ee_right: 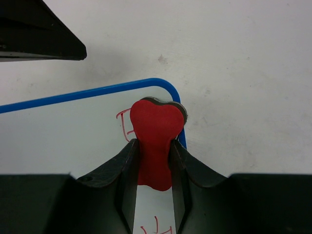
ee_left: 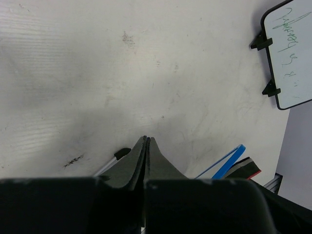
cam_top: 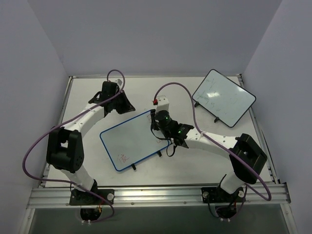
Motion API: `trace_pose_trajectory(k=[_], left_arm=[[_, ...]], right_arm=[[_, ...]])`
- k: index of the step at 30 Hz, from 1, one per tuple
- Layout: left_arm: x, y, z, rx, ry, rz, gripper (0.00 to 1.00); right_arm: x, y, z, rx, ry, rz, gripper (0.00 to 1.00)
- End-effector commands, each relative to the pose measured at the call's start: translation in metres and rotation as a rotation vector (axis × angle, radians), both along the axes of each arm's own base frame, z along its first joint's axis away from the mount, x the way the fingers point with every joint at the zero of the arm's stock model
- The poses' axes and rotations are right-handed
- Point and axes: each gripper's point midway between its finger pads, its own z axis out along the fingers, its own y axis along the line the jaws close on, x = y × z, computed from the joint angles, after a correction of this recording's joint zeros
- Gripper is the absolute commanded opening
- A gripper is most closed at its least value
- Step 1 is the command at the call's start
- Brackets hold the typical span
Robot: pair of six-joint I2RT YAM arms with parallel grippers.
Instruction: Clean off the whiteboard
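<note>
The whiteboard (cam_top: 136,139) lies near the middle of the counter (cam_top: 195,163), resting on small black feet and turned at a slant, so its blue rim runs from the near left up to the far right. There is a little patch of red scribbles (cam_top: 123,157) by its near corner. The right arm (cam_top: 209,141) reaches in across the board's right end. The right jaws are clamped around the narrow lower part of a red eraser (ee_right: 155,129), one finger on each side. The eraser's wider, rounded head sticks out past the fingertips. A dark backing layer shows along the head's edge. Seen from the right wrist, the head sits over the board's rounded far right corner and overlaps the blue rim. More red marks (ee_right: 125,122) lie just to the left of it. Whether the eraser is actually pressing on the surface, I cannot tell. The left arm (cam_top: 85,117) stretches to the far side, and the left jaws are pressed flat together with nothing between them, over bare counter just beyond the board's far edge. A black-rimmed whiteboard (cam_top: 224,97) with faint dark writing sits at the far right of the counter, well apart.
</note>
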Motion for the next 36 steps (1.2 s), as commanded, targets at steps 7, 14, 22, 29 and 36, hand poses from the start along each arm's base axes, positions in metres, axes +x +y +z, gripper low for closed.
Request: trace_pose_trajectory(k=[7,14,22,29,36], left_arm=[[0.015,-0.02,0.02,-0.046,-0.071,-0.033,0.02],[0.013,-0.026,0.019,-0.049,-0.074,-0.061,0.02],[0.012,-0.033,0.02,-0.063,-0.078,-0.085,0.02],[0.008,-0.041,0.019,-0.063,-0.077,-0.11,0.02],[0.006,-0.043,0.018,-0.061,-0.079,-0.116,0.02]], right_arm=[[-0.003,0.004,0.027,0.034,-0.05,0.075,0.0],[0.0,0.009,0.023,0.018,-0.037,0.084,0.0],[0.003,0.014,0.022,0.012,-0.03,0.088,0.0],[-0.008,0.033,0.016,0.029,-0.013,0.133,0.0],[-0.018,0.042,0.004,0.005,0.001,0.143,0.0]])
